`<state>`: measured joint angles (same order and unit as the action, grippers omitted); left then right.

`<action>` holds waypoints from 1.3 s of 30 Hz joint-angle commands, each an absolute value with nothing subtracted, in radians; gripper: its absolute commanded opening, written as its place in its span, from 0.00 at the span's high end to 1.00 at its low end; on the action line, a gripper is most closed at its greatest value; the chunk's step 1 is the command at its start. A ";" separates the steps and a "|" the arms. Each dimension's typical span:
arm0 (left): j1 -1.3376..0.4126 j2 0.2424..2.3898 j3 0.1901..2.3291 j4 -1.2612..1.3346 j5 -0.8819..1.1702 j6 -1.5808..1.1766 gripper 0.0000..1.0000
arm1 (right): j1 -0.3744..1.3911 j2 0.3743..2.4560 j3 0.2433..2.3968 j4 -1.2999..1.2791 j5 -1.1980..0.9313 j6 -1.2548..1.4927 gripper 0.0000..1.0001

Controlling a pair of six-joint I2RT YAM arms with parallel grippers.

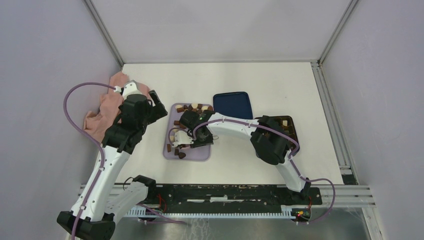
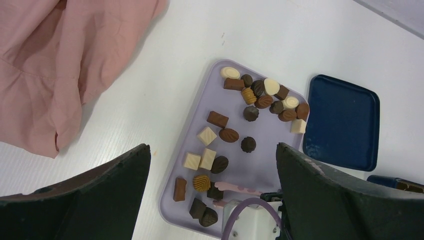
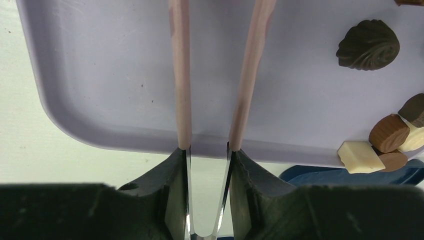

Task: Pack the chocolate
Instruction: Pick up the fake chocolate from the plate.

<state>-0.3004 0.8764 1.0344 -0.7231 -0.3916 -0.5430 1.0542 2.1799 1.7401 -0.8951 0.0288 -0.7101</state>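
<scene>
White matte rectangular counter sits inside an enclosure. Plain pale grey-lilac panel walls on the left, back and right. Silver aluminium frame posts at both back corners. Black metal mounting rail along the near counter edge. Even, soft light, faint shadows.

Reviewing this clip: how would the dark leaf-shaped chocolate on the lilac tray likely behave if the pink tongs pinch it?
The dark leaf-shaped chocolate looks rigid and small, so probably light. Its domed, ribbed top could let the thin pink tongs slip off. Lying flat on the lilac tray, it seems likelier to slide than roll.
</scene>
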 commanded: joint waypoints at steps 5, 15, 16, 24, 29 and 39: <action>-0.301 0.866 1.042 -0.688 -0.411 -0.522 0.00 | 1.060 2.157 1.772 -0.902 0.048 -0.698 0.75; -0.300 0.761 0.983 -0.533 -0.298 -0.511 0.00 | 1.002 2.033 1.712 -0.872 -0.074 -0.684 0.83; -0.300 0.749 0.975 -0.519 -0.294 -0.516 0.00 | 0.996 2.020 1.700 -0.867 -0.093 -0.683 0.84; -0.300 0.673 0.936 -0.413 -0.241 -0.566 0.00 | 0.936 1.879 1.578 -0.819 -0.200 -0.679 0.86; -0.301 0.663 0.909 -0.320 -0.149 -0.597 0.00 | 0.862 1.736 1.455 -0.768 -0.294 -0.688 0.87; -0.303 0.748 0.793 -0.057 0.046 -0.703 0.01 | 0.629 1.407 1.217 -0.768 -0.311 -0.736 0.86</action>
<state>-0.3004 0.7071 0.8349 -0.2264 -0.0639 -0.6159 0.7136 1.5375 1.2846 -0.7834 -0.2878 -0.7044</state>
